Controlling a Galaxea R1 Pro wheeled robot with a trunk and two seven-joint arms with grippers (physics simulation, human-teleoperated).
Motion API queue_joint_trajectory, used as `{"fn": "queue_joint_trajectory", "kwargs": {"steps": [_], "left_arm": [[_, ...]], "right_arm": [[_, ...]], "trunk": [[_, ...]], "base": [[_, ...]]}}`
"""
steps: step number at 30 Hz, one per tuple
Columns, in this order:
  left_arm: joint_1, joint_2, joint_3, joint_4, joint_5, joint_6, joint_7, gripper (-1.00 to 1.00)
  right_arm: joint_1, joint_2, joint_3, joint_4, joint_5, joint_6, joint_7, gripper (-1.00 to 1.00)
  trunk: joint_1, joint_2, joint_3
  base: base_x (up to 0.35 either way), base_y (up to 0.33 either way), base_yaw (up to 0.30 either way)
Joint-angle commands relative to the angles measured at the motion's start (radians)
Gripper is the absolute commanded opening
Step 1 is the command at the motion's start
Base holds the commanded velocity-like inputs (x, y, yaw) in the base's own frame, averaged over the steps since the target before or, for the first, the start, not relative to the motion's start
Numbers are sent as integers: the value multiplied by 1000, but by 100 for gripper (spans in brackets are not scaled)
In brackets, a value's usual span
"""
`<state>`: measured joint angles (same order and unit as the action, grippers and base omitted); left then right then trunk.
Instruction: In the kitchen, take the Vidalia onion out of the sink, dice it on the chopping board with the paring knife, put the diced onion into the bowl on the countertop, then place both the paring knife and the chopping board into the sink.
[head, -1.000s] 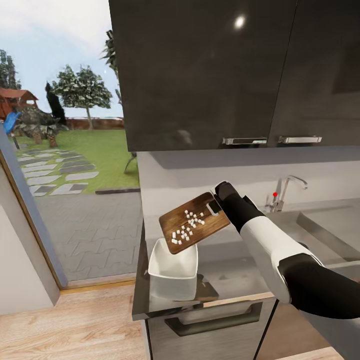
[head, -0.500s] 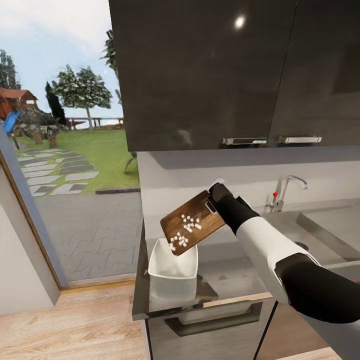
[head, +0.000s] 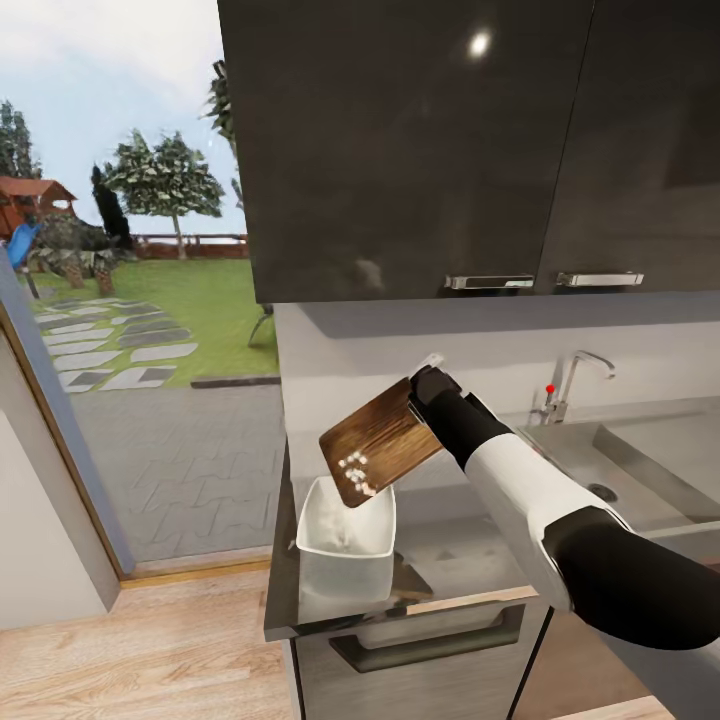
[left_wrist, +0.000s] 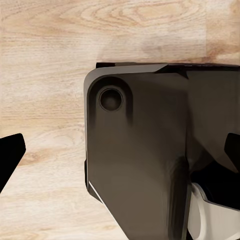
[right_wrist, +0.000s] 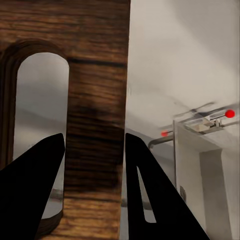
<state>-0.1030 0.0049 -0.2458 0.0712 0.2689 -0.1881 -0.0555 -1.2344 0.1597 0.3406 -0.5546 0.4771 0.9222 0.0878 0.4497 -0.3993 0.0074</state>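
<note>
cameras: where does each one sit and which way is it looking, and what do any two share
Head view: up on the robot's head, looking forward and down at the bowl on the countertop; the right arm tilts the chopping board.
Left wrist view: on the left arm, facing the wood floor past a dark part of the robot.
Right wrist view: behind the right gripper, its fingers astride the board's slotted end.
Shared: head and right wrist views both show the board and tap.

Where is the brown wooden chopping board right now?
In the head view, the brown wooden chopping board is tilted in the air, held by the right gripper just above the white squarish bowl.
</note>
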Motion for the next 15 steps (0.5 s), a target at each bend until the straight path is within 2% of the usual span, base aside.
{"fn": "queue_joint_trajectory", "kwargs": {"steps": [1,15], "left_arm": [[-1,0,-7,5,10,-7,-6,100],[-1,0,-7,4,10,-7,-6,100]], "right_arm": [[0,0,3,-1,11,4,8,-100],[0,0,3,0,11,3,7,-100]], "trunk": [[0,-1,0],[0,-1,0]], "base": [[0,0,0],[0,0,0]]}}
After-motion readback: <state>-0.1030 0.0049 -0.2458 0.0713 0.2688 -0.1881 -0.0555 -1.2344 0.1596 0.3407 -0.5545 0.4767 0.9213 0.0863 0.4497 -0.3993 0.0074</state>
